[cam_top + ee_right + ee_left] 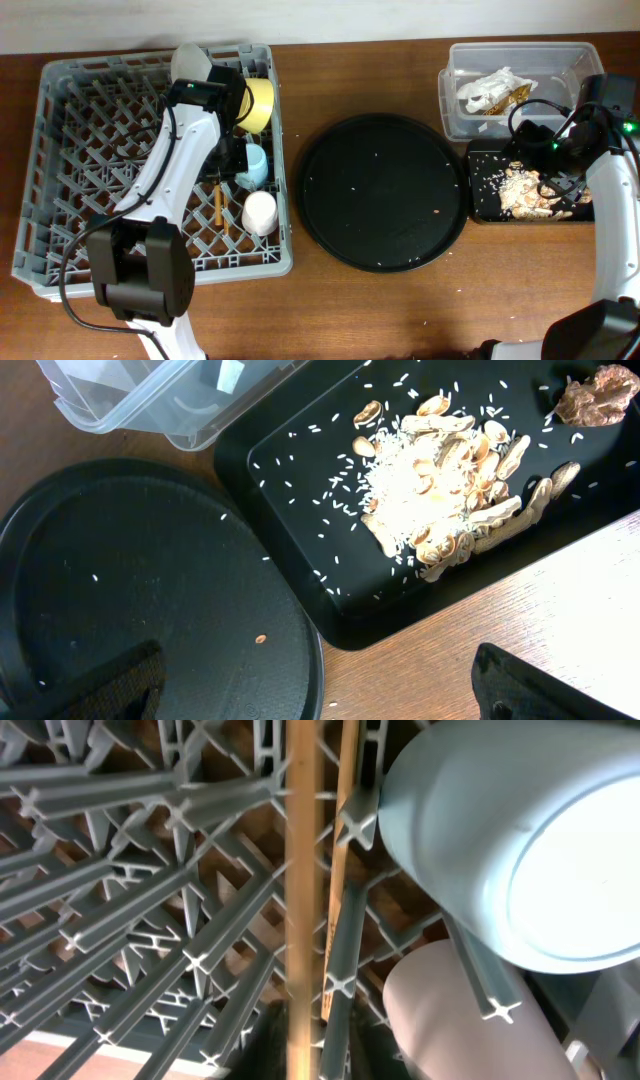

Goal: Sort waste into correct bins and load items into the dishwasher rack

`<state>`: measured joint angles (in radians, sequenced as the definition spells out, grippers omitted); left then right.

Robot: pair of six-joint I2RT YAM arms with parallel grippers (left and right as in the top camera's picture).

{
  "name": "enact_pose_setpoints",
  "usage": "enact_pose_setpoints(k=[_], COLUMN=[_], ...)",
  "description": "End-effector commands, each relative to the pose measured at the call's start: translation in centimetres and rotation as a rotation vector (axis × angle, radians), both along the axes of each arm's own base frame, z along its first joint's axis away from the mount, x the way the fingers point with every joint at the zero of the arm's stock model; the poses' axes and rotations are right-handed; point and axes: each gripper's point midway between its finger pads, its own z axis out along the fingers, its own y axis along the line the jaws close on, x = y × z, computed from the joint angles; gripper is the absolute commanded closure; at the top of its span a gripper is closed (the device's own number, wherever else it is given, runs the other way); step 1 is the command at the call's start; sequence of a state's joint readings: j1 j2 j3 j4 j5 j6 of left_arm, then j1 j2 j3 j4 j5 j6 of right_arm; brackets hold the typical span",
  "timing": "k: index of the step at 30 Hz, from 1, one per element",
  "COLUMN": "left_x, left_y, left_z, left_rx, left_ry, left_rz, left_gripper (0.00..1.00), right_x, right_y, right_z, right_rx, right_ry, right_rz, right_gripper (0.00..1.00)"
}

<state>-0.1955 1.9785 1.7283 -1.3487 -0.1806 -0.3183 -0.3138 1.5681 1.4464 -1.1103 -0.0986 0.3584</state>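
Left gripper point(233, 158) jaws: state cannot be told; chopsticks point(303, 900) seen along rack point(100, 63) lattice beside blue cup point(500, 850), pink cup point(450, 1010), left edge. Right gripper point(315, 670) jaws spread, empty, over food scraps point(440, 480) in rectangular black tray point(290, 490), right edge. Napkins point(488, 92) held in tub point(452, 122). Task judged nearly finished.

Left arm point(166, 165) outstretched — right gripper point(330, 695) spread wide.

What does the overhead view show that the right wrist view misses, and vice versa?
Only overhead: the dishwasher rack holding a yellow bowl, light blue cup, pale pink cup and chopsticks; crumpled napkins in the clear tub. Only right wrist: the food scraps resolve into white rice and tan shell-like pieces. Both: the clear tub, black rectangular tray and round black tray.
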Motion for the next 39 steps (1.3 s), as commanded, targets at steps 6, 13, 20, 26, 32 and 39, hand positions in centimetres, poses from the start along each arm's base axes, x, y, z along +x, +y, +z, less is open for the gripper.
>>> enact_pose_setpoints(k=[6,13,20,26,32,39], left_x=[-0.2,-3.0,-4.1,-4.1,-4.1,-4.1], left_y=[0.3,1.0,2.6,2.6,2.6,2.6], left_z=[0.9,20.3,22.6,22.6,22.6,22.6], left_rx=[0.012,-0.093,-0.027,-0.027,-0.027,-0.027], left_ry=[-0.010,-0.605,-0.686,-0.686,-0.686,-0.686], left_rz=[0.003,0.007,0.034,0.034,0.034,0.034], left_gripper=[0.67,0.00,0.00,0.00,0.00,0.00], right_x=[0.2,0.2,0.2,-2.2,-4.7,-10.1], right_y=[0.0,0.0,0.0,8.0,11.0,12.5], right_z=[0.4,0.4,0.5,11.5,8.8,3.3], right_rx=[0.000,0.000,-0.003,-0.260,-0.471,-0.456], right_ry=[-0.013,-0.013,-0.014,-0.374,-0.965,-1.193], right_rz=[0.002,0.002,0.003,0.278,0.545,0.532], right_gripper=[0.02,0.01,0.02,0.02,0.02,0.02])
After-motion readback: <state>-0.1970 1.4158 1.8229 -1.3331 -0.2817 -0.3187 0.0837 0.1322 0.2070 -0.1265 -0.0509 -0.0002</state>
